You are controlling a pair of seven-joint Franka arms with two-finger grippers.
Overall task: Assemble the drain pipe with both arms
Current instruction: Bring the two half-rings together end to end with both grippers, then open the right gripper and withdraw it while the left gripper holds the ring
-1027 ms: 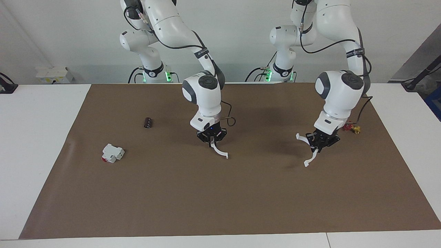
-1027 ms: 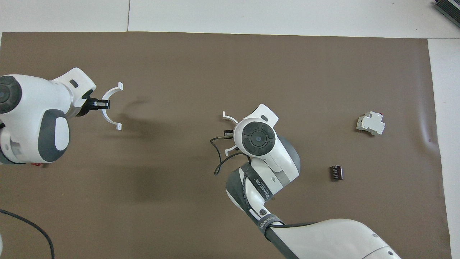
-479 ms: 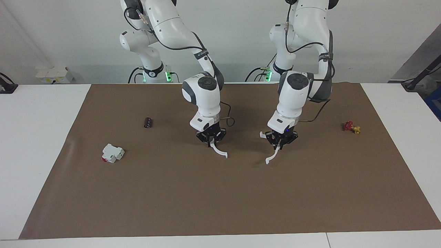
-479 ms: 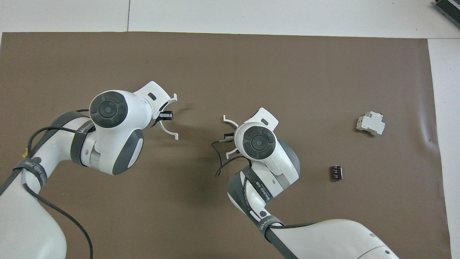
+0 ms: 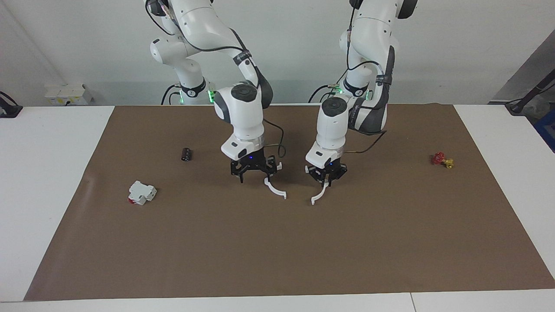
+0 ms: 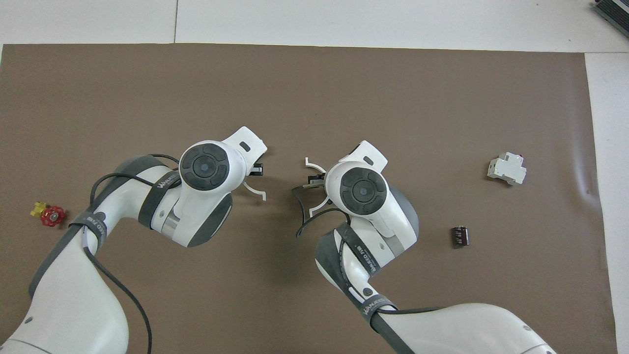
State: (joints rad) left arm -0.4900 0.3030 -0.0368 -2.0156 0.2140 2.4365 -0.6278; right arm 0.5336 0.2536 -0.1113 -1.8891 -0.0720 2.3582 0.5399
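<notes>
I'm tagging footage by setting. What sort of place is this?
Probably a robotics lab bench: two arms, left gripper and right gripper, work over a brown mat on a white table against a bare wall.
</notes>
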